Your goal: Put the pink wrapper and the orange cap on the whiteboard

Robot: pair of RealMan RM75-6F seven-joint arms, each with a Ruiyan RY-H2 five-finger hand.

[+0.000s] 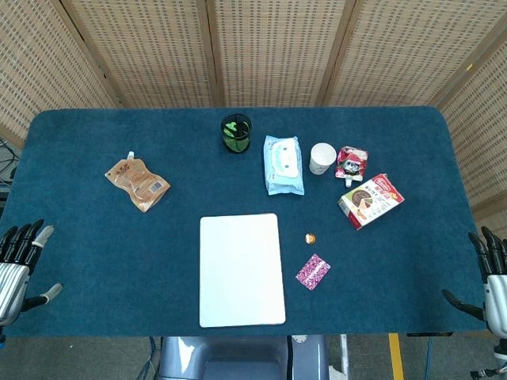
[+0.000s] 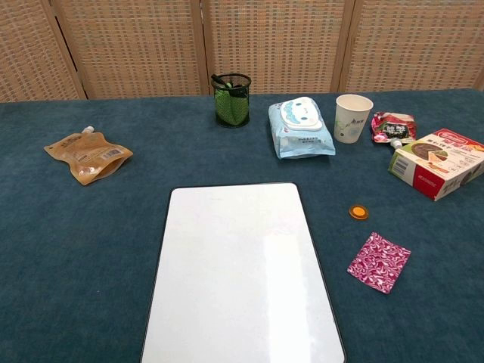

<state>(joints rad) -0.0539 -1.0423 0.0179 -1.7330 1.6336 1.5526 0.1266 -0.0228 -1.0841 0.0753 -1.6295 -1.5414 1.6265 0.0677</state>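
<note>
A bare whiteboard [image 1: 241, 269] [image 2: 240, 272] lies at the front middle of the blue table. To its right lies the pink wrapper [image 1: 313, 271] [image 2: 379, 262], flat on the cloth. The small orange cap [image 1: 310, 237] [image 2: 358, 212] sits just beyond the wrapper, also right of the board. My left hand [image 1: 17, 265] hangs at the table's front left edge, fingers apart, holding nothing. My right hand [image 1: 489, 281] is at the front right edge, fingers spread and empty. Neither hand shows in the chest view.
Along the back stand a black mesh cup [image 1: 235, 133], a blue wipes pack [image 1: 283, 165], a white paper cup [image 1: 322, 158], a red pouch [image 1: 351, 163] and a red-and-white box [image 1: 371, 200]. A tan pouch [image 1: 138, 183] lies at the left.
</note>
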